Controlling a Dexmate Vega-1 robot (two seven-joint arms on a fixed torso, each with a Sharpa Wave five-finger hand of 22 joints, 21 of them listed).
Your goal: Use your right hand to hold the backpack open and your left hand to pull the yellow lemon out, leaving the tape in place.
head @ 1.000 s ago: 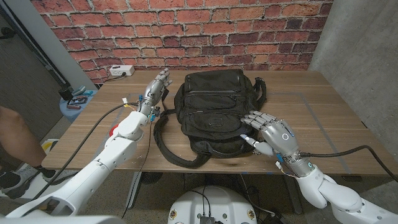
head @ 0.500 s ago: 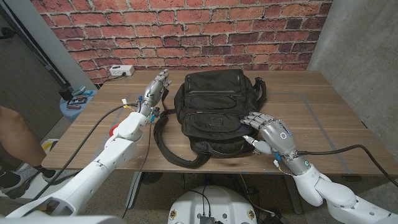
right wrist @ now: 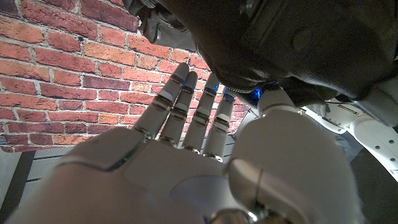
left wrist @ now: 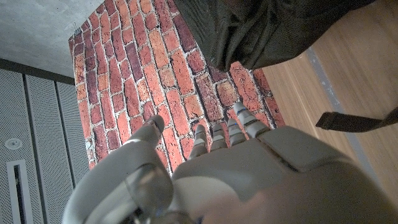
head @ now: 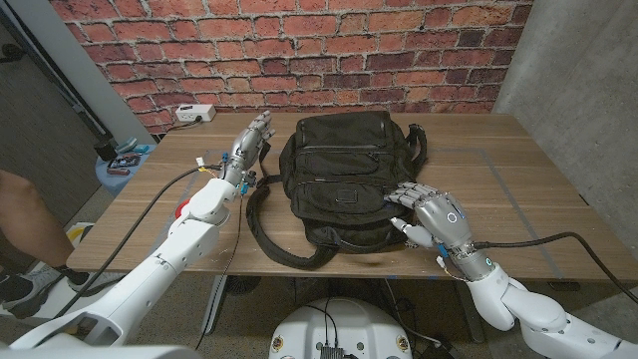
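We saw the black backpack (head: 344, 184) lying closed mid-table, our right hand (head: 431, 217) touching its edge with fingers apart, our left hand (head: 249, 145) open beside it, so the fabric could slip away ungripped.

White, smooth shells are seen on both arms, which enter from the bottom corners of the head view. The left hand (head: 249, 143), in the upper left of centre, is built of silvery grey segmented fingers with darker joints; small coloured connectors and thin wires are bunched at its wrist, and a black cable is run along the forearm. The right hand (head: 431, 216), lower right of centre, has a rounded pale grey back marked with a small blue-ringed circle; a thick black cable trails from its wrist. A blue light is glimpsed by its fingertips (right wrist: 186, 78) in the wrist view.
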